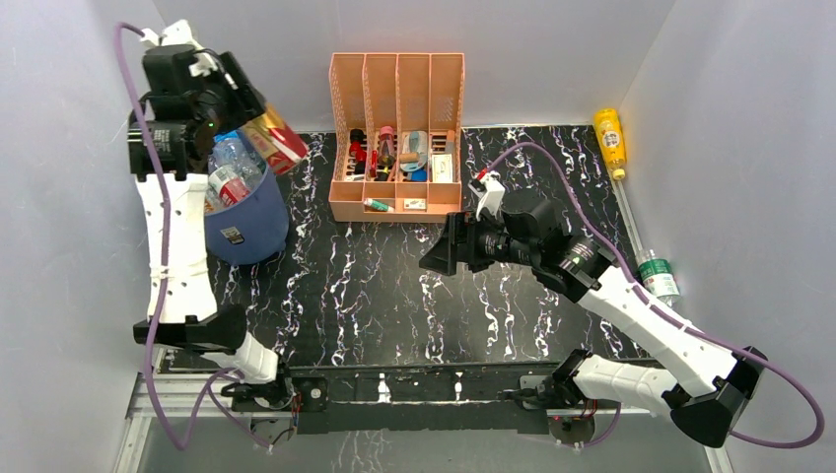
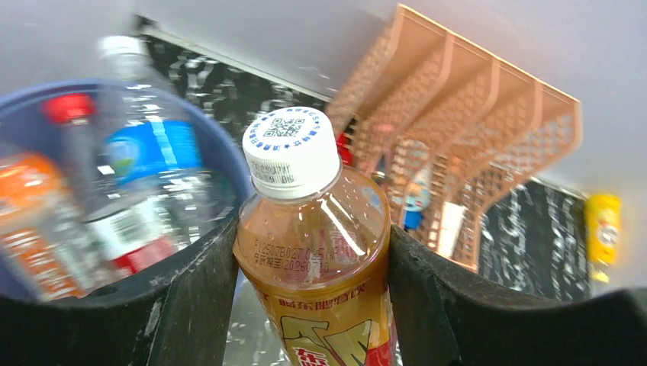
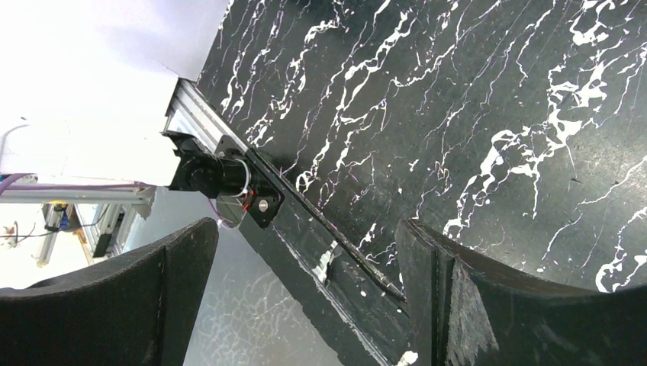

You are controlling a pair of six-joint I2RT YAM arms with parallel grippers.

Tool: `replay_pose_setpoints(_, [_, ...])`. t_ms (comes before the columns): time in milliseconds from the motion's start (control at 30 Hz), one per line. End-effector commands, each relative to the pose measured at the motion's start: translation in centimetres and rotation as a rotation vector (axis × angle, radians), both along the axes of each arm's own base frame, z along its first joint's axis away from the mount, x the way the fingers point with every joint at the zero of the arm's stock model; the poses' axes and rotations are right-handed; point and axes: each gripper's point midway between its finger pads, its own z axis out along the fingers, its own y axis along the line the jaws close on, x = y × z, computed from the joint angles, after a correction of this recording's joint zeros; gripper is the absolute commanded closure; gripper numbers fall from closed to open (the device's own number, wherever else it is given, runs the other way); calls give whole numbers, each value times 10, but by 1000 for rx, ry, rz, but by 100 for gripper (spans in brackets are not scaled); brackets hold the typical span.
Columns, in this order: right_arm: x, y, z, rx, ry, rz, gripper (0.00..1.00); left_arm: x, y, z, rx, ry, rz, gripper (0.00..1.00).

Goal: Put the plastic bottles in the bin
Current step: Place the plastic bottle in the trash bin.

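My left gripper (image 1: 258, 120) is shut on an amber tea bottle (image 1: 276, 138) with a white cap and a yellow-red label. It holds the bottle in the air at the right rim of the blue bin (image 1: 248, 219). In the left wrist view the tea bottle (image 2: 317, 252) sits between my fingers, beside the bin (image 2: 225, 164). Several bottles (image 1: 229, 168) stick out of the bin. A yellow bottle (image 1: 611, 141) lies at the back right corner. A clear green-label bottle (image 1: 658, 277) lies at the right edge. My right gripper (image 1: 435, 258) is open and empty over the table's middle.
A peach slotted desk organizer (image 1: 397, 133) with small items stands at the back centre, right of the bin. White walls close in on the left, back and right. The black marbled table (image 1: 375, 305) ends at a metal rail at the near edge.
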Motion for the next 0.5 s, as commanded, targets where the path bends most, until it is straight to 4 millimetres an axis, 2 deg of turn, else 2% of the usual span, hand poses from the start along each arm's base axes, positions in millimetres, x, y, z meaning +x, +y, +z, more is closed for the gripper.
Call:
replay_pose_setpoints(0, [-6, 0, 2, 14, -11, 25, 2, -24, 56, -5, 109, 78, 157, 55])
replay_pose_setpoints(67, [-8, 0, -1, 6, -3, 39, 2, -31, 81, -11, 108, 105, 237, 55])
replay_pose_setpoints(200, [-13, -2, -7, -25, 0, 70, 2, -56, 122, -11, 102, 101, 366, 55])
replay_pose_setpoints(367, [-15, 3, -19, -49, 24, 115, 2, -77, 154, -28, 149, 164, 466, 55])
replay_pose_setpoints(467, [-15, 6, -22, -45, 29, 128, 2, -77, 167, -44, 151, 180, 479, 55])
